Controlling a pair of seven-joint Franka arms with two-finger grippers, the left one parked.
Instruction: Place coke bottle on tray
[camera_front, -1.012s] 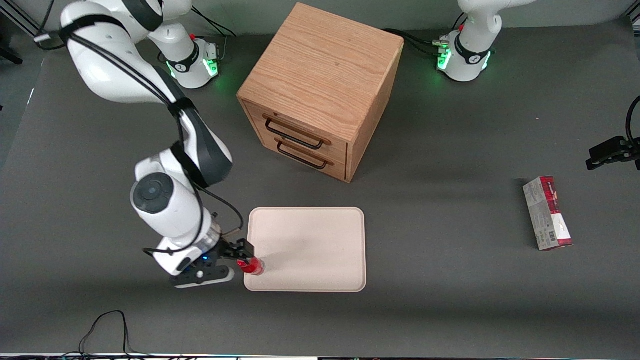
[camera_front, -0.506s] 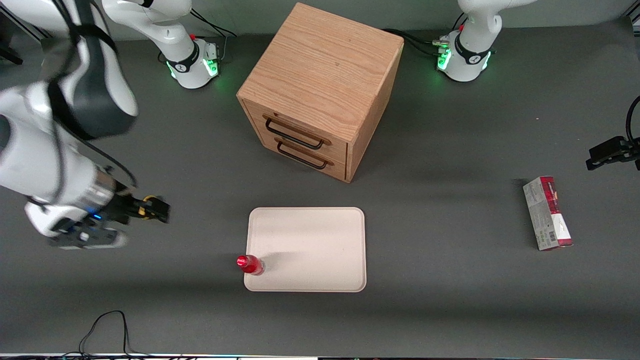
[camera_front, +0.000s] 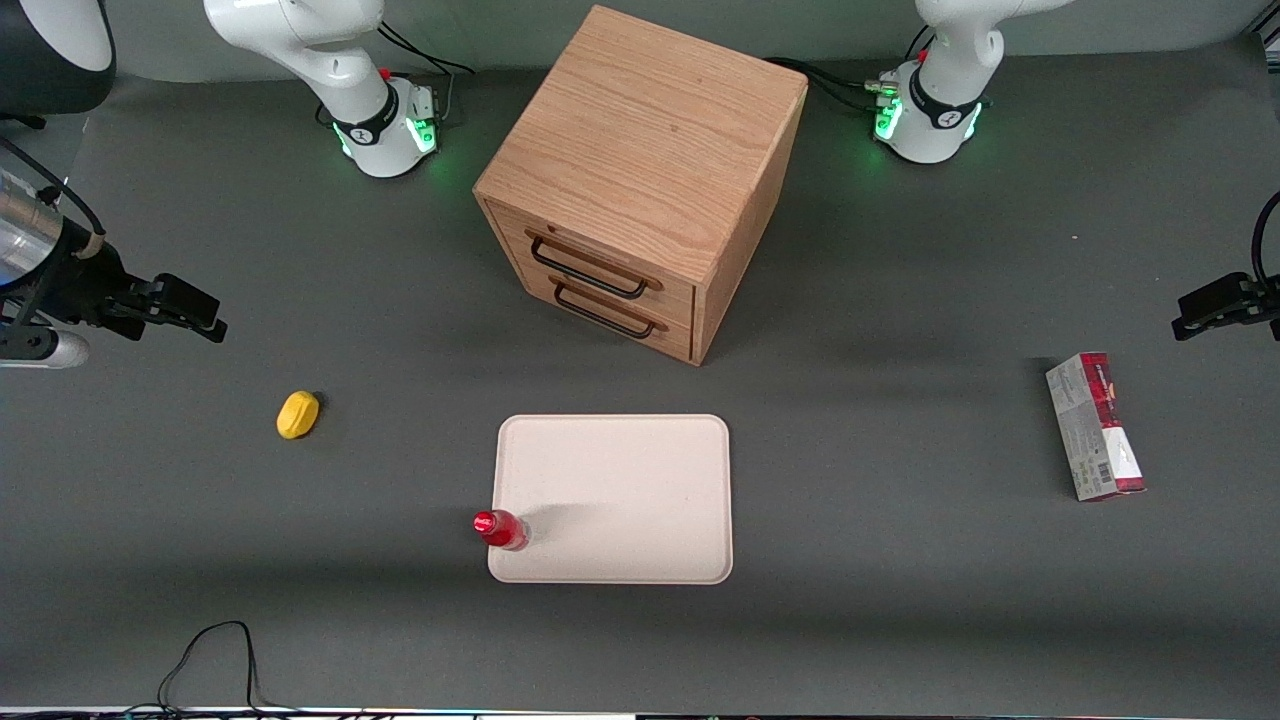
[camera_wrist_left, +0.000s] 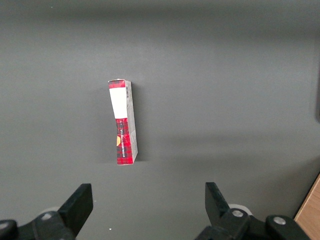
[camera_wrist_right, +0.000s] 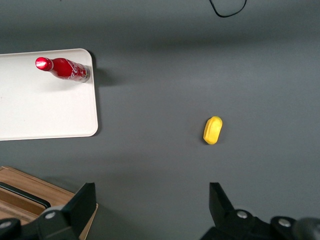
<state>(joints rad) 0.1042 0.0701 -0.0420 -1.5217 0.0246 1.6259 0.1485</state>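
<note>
The coke bottle (camera_front: 500, 529) stands upright on the tray (camera_front: 620, 480), in the tray's corner that is nearest the front camera and toward the working arm's end of the desk (camera_front: 900, 620). Its long axis runs straight up from the tray, with the red cap on top and the base on the tray just inside the raised rim. In the right wrist view the bottle (camera_wrist_right: 64, 68) shows its narrow neck and cap leaning away from the rim only through the camera's angle, while its base sits at the tray's (camera_wrist_right: 45, 115) rounded corner.

The tool (camera_front: 190, 312) is empty, with its two fingers spread. It is well apart from the bottle, raised above the desk at the working arm's end and farther from the front camera than the tray.

A yellow lump (camera_front: 297, 414) lies on the bare desk between the tool and the tray, nearer to the front camera than the tool. The wooden cabinet (camera_front: 640, 180) with two drawers stands farther from the front camera than the tray, and the tray lies in front of its drawers. A red-and-grey carton (camera_front: 1095, 427) lies flat toward the parked arm's end of the desk.
</note>
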